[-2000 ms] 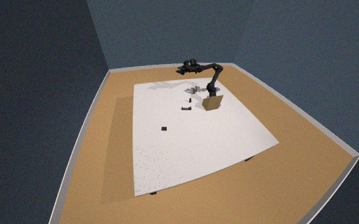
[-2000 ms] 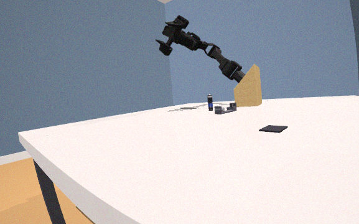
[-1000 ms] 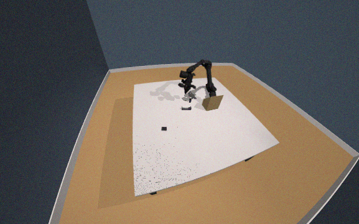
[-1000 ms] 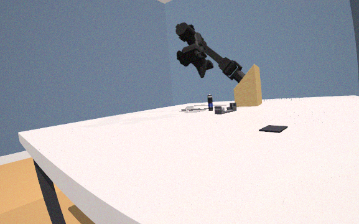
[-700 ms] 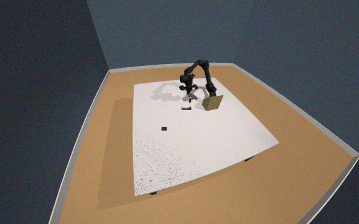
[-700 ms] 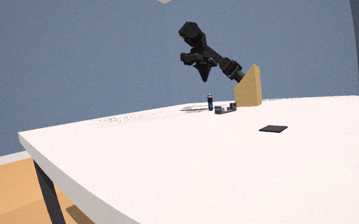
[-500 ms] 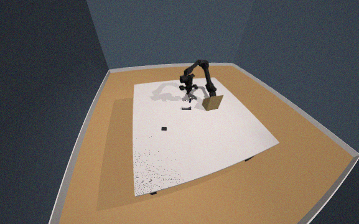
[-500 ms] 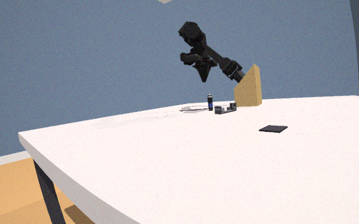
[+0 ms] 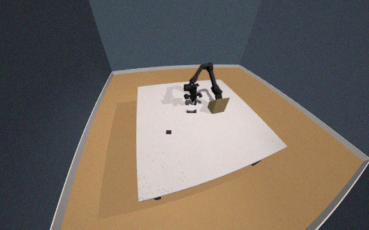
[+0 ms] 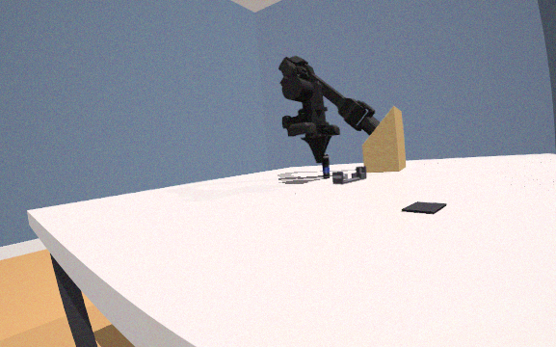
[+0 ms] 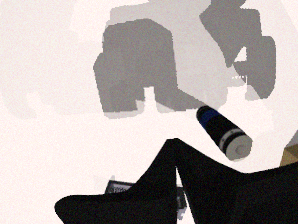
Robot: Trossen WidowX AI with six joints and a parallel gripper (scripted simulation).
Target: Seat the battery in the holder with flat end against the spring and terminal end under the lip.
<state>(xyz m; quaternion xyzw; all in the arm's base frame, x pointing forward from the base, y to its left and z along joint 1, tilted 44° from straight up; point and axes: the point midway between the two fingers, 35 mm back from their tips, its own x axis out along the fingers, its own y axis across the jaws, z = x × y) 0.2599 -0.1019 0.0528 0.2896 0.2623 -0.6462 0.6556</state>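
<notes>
Holds the gripper (image 10: pixel 319 155) pointed straight down, fingers pressed together to a thin slit with nothing pinched between them. Hovers with the tip just above and a touch to one side of the battery (image 10: pixel 326 167), not around it; seems not to be touching it, though the exterior view cannot settle that.

Leaves the battery standing upright on end on the table (image 10: pixel 258 251), blue band around the lower part, outside the holder (image 10: pixel 350 176) and just beside it. Looks like an approach, judged from the pose: with fingers together no grasp is possible, so perhaps lined up to tip the battery over, or simply needing to spread before coming down around it. Calls for care either way, since an upright cylinder would topple and roll at a light knock.

Shows the holder lying low and open-topped, one raised end nearer the tan wedge block (image 10: pixel 385 145), no battery in it. Cannot tell spring end from lip end at this size.

Places the arm's base behind the wedge, out of sight in the exterior view. Finds a thin black square pad (image 10: pixel 423 207) well apart, nearer the exterior camera, no part of the job.
</notes>
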